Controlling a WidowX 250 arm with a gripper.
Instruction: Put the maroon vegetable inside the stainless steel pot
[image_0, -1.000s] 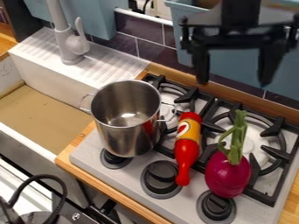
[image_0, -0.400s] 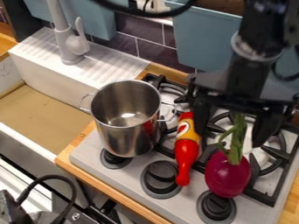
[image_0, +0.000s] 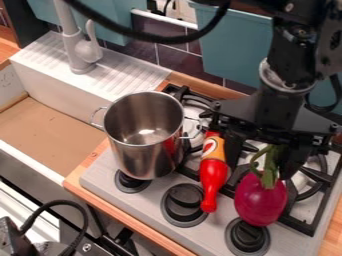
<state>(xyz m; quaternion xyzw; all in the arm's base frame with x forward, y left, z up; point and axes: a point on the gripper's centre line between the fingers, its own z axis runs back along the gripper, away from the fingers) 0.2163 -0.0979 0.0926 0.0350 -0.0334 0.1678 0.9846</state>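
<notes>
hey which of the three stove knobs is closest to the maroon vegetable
The knob farthest right in the picture, just below the vegetable; the middle knob is beside the bottle, the leftmost by the pot.

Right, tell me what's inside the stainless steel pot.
In the stainless steel pot, only its shiny inner wall and bottom can be seen. The near side hides the inner wall facing away from the camera. The maroon vegetable is outside, on the stove.

Tap (image_0: 84, 50) cut off by top edge, sink (image_0: 50, 130) by left; at right, gripper (image_0: 259, 171) hides stem (image_0: 270, 170) top, part of burner (image_0: 302, 181).
</notes>
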